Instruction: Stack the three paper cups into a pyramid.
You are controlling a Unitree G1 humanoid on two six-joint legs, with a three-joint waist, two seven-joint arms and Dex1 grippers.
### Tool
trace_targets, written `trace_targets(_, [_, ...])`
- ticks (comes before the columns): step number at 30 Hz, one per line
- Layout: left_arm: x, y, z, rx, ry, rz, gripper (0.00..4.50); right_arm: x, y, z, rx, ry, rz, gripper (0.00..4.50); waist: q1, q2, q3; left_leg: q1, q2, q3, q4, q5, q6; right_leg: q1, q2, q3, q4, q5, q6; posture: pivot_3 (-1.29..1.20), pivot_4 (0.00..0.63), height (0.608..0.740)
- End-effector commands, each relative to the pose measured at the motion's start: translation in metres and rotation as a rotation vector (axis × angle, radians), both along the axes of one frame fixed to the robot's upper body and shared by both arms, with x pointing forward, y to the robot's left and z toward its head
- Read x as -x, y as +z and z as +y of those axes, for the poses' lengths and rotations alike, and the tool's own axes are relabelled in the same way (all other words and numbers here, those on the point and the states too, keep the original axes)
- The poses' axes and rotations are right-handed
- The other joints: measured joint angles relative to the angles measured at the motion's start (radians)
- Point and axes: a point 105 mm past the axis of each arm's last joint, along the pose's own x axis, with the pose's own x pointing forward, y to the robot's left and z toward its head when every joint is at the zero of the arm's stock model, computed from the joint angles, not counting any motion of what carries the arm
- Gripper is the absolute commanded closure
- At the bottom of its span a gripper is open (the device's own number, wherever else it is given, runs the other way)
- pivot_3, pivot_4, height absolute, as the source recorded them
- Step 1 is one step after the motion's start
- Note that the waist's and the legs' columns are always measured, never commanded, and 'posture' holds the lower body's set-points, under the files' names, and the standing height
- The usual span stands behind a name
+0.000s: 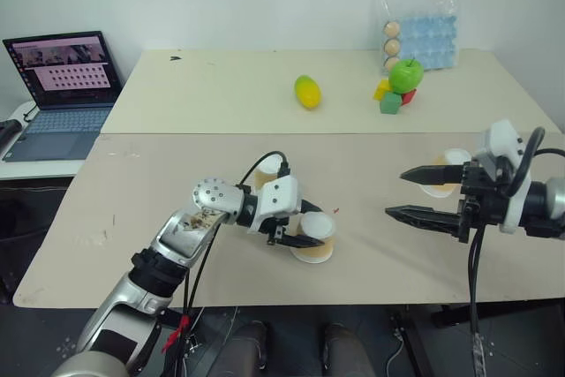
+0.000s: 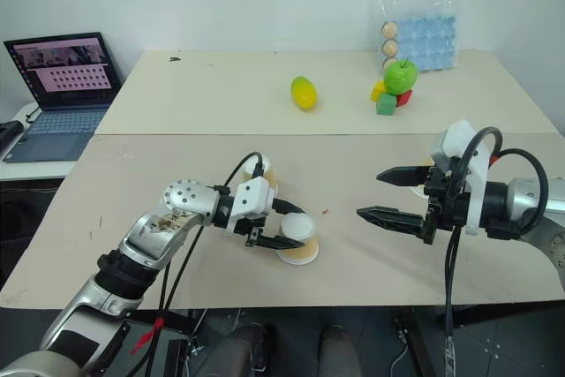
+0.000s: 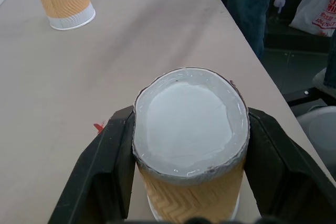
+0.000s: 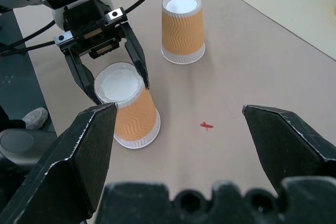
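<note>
Left eye view: the left gripper (image 1: 305, 234) is clamped on an upturned tan paper cup with a white rim (image 1: 316, 237) that stands on the beige table (image 1: 371, 218), its two black fingers pressing the cup's upper end from both sides. A second cup of the same kind (image 1: 267, 177) stands just behind that hand's wrist. The right gripper (image 1: 415, 193) hangs above the table with its fingers spread wide, holding nothing; a third tan cup (image 1: 448, 170) sits just behind its upper finger. Well beyond both hands lie a yellow-green mango-like fruit (image 1: 307, 92) and a green apple (image 1: 406, 75) on coloured toy blocks (image 1: 389, 99).

Left wrist view: the held cup's white end is still round between the black fingers (image 3: 107, 166). Another cup stands farther off on the table.

Right wrist view: between the parted fingers (image 4: 84, 156) of the right hand, the left gripper grips its cup, and the second cup stands near it, apart. A small red mark (image 4: 206, 126) lies on the table between the hands.
</note>
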Motion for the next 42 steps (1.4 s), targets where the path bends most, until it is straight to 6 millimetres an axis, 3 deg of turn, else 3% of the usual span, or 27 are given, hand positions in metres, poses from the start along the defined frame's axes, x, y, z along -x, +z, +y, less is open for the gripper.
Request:
trace_targets(1, [-0.012,0.026,-0.008,0.053,0.037,-0.061,2.11,0.003,0.011,0.001,0.019,0.006,-0.054,0.00,0.000,0.000,0.000,0.000,0.000,0.000,0.000,0.000,0.000,0.000,0.000,0.000,0.000,0.000,0.000,0.00,0.150,0.740])
trace_targets(9, [-0.049,0.043,-0.048,0.076,0.156,-0.168,2.11,0.003,0.011,0.003,0.007,0.003,-0.063,0.00,0.005,0.000,0.000,-0.001,0.000,0.000,0.003,0.001,0.002,0.001,0.000,0.000,0.000,-0.001,0.004,0.00,0.150,0.740])
trace_targets(15, [-0.056,0.039,-0.076,0.058,0.144,-0.218,2.11,0.006,0.010,0.005,-0.001,-0.009,-0.072,0.00,0.004,0.000,0.000,-0.002,0.000,0.000,0.003,0.000,0.003,0.000,0.000,0.000,0.000,0.001,0.001,0.00,0.150,0.740])
trace_targets(23, [-0.064,0.031,-0.085,0.026,0.173,-0.254,2.11,0.009,0.009,0.007,-0.009,-0.023,-0.077,0.00,0.003,0.000,0.000,-0.002,0.000,0.000,0.003,0.001,0.003,0.000,0.000,0.000,0.000,-0.001,0.004,0.00,0.150,0.740])
trace_targets(32, [-0.080,0.029,-0.081,0.008,0.255,-0.255,2.11,0.008,0.010,0.007,-0.014,-0.026,-0.083,0.00,0.005,0.000,0.000,-0.002,-0.001,0.000,0.004,0.001,0.003,0.001,0.000,0.000,0.000,0.000,0.005,0.00,0.150,0.740])
trace_targets(34, [-0.081,0.031,-0.079,0.021,0.265,-0.239,1.16,0.008,0.009,0.007,-0.014,-0.027,-0.081,0.00,0.004,0.000,0.000,-0.002,-0.001,0.000,0.004,0.001,0.003,0.000,0.000,0.000,0.000,0.000,0.005,0.00,0.150,0.740])
trace_targets(35, [-0.081,0.031,-0.078,0.023,0.265,-0.239,1.01,0.008,0.009,0.007,-0.015,-0.026,-0.079,0.00,0.004,0.000,0.000,-0.002,-0.001,0.000,0.004,0.001,0.003,0.000,0.000,0.000,0.000,0.000,0.005,0.00,0.150,0.740])
trace_targets(37, [-0.080,0.032,-0.077,0.025,0.262,-0.238,0.28,0.008,0.009,0.007,-0.015,-0.027,-0.077,0.00,0.003,0.000,0.000,-0.002,-0.001,0.000,0.004,0.001,0.003,0.000,0.000,0.000,0.000,0.000,0.005,0.00,0.150,0.740])
trace_targets(42, [-0.080,0.036,-0.076,0.035,0.261,-0.235,0.28,0.007,0.007,0.006,-0.016,-0.026,-0.073,0.00,0.004,0.000,0.000,-0.002,-0.001,0.000,0.004,0.001,0.003,0.000,0.000,0.000,0.000,0.000,0.005,0.00,0.150,0.740])
